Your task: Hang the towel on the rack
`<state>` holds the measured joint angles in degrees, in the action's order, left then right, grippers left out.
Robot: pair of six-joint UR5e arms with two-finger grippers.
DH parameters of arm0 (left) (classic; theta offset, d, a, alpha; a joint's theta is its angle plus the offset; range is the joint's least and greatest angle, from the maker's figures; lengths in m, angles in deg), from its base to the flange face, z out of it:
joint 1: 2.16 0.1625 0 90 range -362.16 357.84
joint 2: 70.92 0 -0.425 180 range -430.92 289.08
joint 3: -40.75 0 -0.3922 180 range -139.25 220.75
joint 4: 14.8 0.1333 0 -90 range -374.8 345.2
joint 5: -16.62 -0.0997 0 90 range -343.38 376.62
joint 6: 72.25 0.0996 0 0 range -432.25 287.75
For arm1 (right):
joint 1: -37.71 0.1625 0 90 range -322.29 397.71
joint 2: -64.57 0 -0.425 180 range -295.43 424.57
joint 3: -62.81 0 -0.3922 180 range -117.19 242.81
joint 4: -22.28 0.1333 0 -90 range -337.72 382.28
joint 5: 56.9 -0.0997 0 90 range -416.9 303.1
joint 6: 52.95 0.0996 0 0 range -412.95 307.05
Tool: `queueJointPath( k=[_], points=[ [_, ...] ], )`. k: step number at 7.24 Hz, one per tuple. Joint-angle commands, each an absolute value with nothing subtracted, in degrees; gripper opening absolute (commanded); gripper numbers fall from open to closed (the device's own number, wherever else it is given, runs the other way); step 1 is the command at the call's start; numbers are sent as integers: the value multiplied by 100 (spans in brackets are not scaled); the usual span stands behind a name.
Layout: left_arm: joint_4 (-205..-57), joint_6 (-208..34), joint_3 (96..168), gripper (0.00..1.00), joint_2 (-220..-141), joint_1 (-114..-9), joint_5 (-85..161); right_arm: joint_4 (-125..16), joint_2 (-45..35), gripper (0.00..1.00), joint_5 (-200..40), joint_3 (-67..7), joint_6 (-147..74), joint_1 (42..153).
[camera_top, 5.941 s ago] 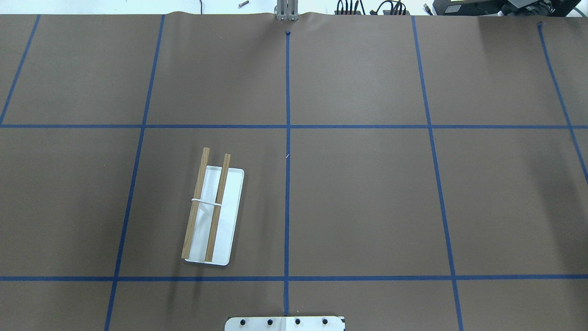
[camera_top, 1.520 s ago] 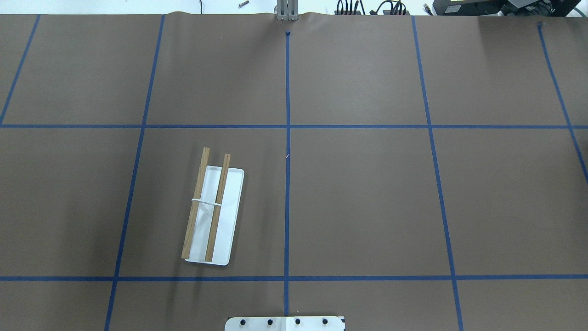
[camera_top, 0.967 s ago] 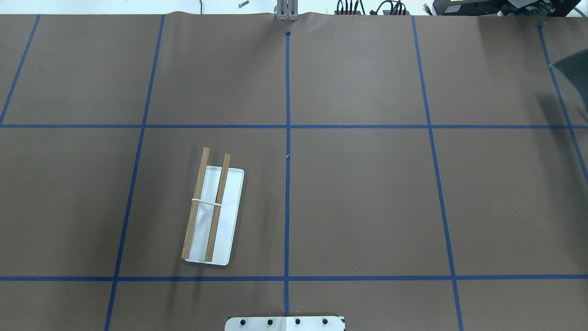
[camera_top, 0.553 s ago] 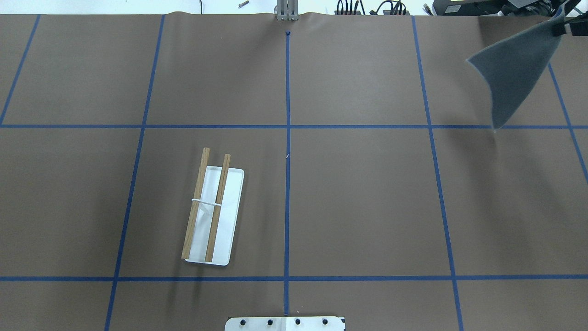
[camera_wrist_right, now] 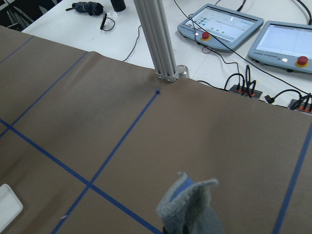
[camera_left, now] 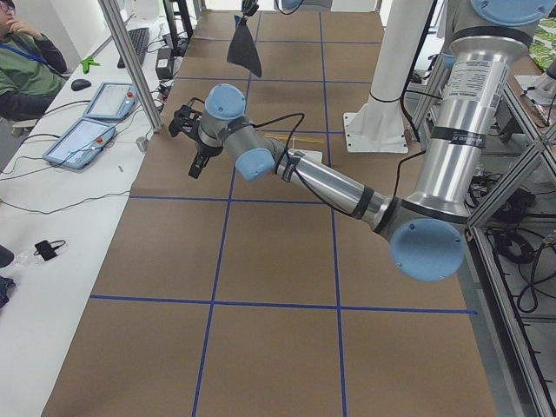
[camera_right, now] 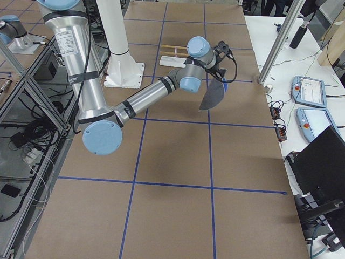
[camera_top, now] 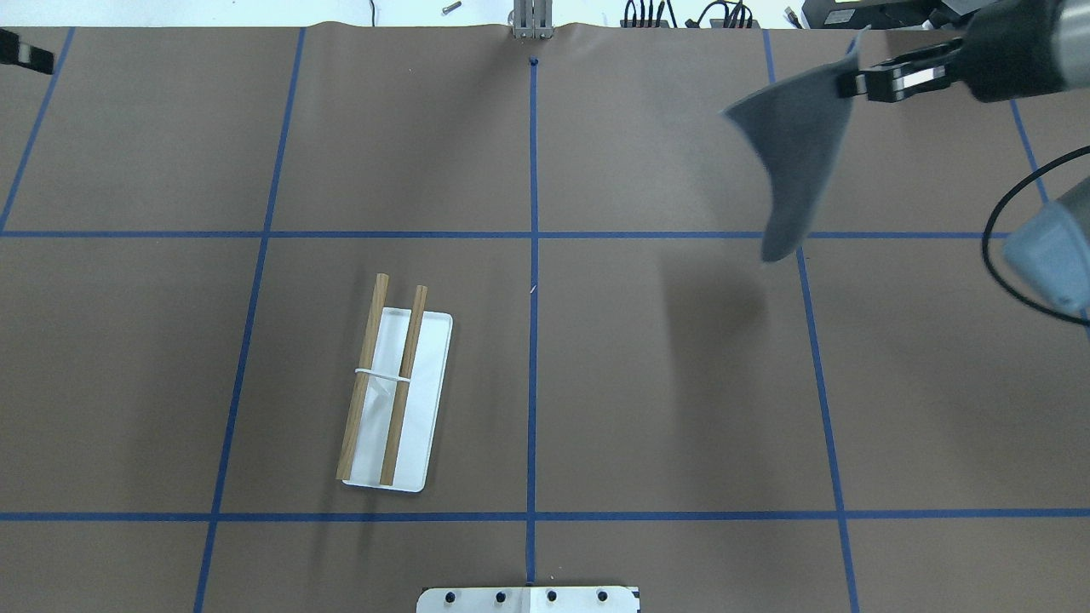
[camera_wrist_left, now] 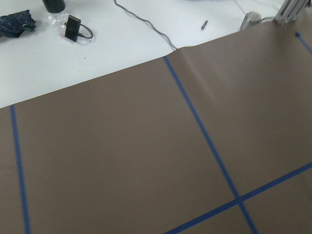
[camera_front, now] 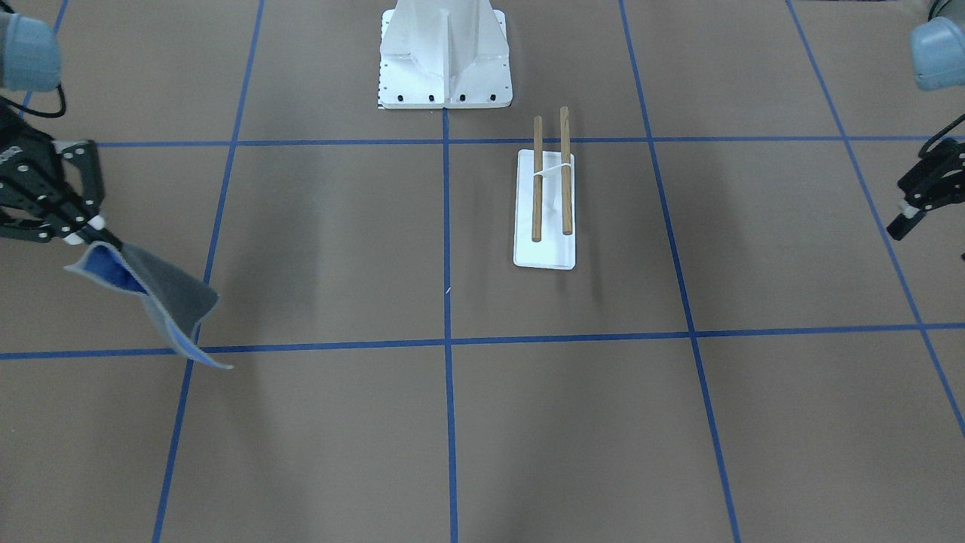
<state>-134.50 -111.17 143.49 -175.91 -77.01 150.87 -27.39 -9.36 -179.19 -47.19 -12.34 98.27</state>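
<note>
The rack (camera_top: 426,383) stands on the table's left half, two brown rods over a flat white base; it also shows in the front view (camera_front: 544,253). My right gripper (camera_top: 858,83) is shut on one corner of the towel (camera_top: 796,153), which hangs free above the far right of the table. Its dark grey face shows from above, and its blue face shows in the front view (camera_front: 154,294). A pinched towel corner (camera_wrist_right: 187,204) shows in the right wrist view. My left gripper (camera_front: 908,211) hangs open and empty over the far left of the table, well away from the rack.
The white bolted robot pedestal (camera_front: 445,53) stands at the near edge's middle. Blue tape lines mark a grid on the brown table cover (camera_top: 664,383). Cables and teach pendants (camera_wrist_right: 222,22) lie beyond the far edge. A person (camera_left: 22,74) sits beside the table.
No arm or towel was in view at first. The right gripper has come in from the far right holding the towel and moved it leftward. The left gripper's tip has appeared at the far left.
</note>
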Motion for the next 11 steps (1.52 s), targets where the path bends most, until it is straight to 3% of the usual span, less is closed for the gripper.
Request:
queueJointPath(
  k=[1,6,11],
  points=[
    [-13451,-13454,14253,98,-18453,-6899,15031,-2860,-375,0,-16105,-4907,-804,8470],
    [-13442,-18021,13762,98,-19877,-5553,14392,-3867,987,0,-13445,-4942,-1153,6646],
    [-13442,-18193,13830,98,-19845,-5103,14274,-4118,1192,0,-12546,-4925,-1752,5837]
  ],
)
